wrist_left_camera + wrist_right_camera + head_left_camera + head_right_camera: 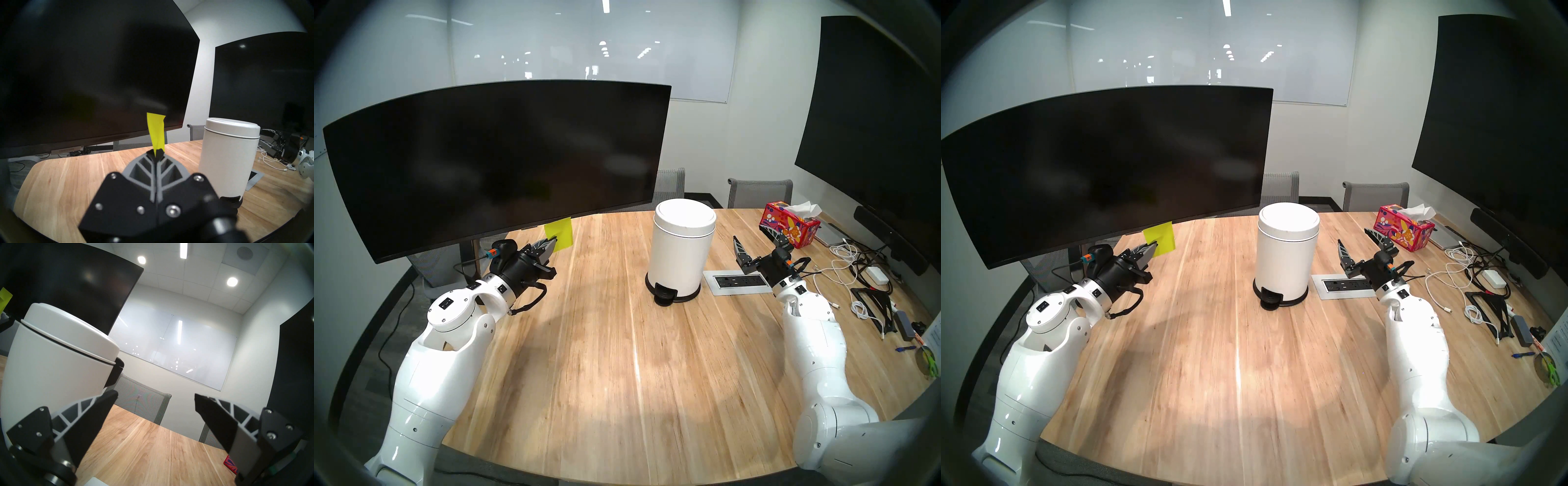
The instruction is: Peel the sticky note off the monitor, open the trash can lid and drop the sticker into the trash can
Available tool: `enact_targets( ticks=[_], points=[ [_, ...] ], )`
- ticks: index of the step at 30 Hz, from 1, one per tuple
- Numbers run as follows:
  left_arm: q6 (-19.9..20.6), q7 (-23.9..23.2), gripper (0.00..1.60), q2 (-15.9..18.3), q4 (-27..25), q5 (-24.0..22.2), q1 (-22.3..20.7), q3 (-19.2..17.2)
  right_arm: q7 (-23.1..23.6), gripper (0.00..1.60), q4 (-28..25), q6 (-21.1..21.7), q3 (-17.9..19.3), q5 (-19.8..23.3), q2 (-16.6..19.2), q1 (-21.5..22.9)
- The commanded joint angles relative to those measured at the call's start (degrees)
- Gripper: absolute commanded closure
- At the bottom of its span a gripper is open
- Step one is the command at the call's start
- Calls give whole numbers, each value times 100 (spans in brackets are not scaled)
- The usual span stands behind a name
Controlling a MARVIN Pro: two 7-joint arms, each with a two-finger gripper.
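Two screens frame the wooden table (602, 339): the curved monitor (483, 163) from 9 to 12 o'clock, a flat black screen (873, 118) at 2 o'clock. Wide bare wood lies between the arms and in front of the trash can (678, 258), which stands near table centre, its trash can lid (685, 215) down. Cables (850, 261) crowd the table edge at 3 o'clock. Right gripper (758, 244), at 3 o'clock of the can, jaws spread wide, nothing between them. Left gripper (553, 245) pinched tight on the sticky note (560, 233) at its lower corner. Note yellow-green, plain, slightly curled; top edge at the monitor's lower bezel, whether stuck there I cannot tell.
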Motion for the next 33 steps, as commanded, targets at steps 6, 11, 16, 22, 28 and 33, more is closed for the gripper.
enact_targets(
  ticks=[6,11,16,22,28,33],
  points=[
    [0,-44,160,11,-62,-52,-106,-32,-9,0,-111,-11,13,27,6,81],
    [-1,-46,160,12,-60,-54,-107,-31,-9,0,-111,-11,13,27,6,81],
    [-2,-46,160,14,-60,-56,-107,-31,-9,0,-111,-11,13,27,6,81],
    [-2,-46,160,16,-59,-58,-107,-30,-10,0,-111,-11,13,27,6,81],
    [-3,-45,160,17,-59,-59,-107,-29,0,0,-97,-12,17,34,18,88],
    [-5,-42,160,21,-59,-62,-108,-26,131,0,-7,6,53,128,142,143]
  ],
)
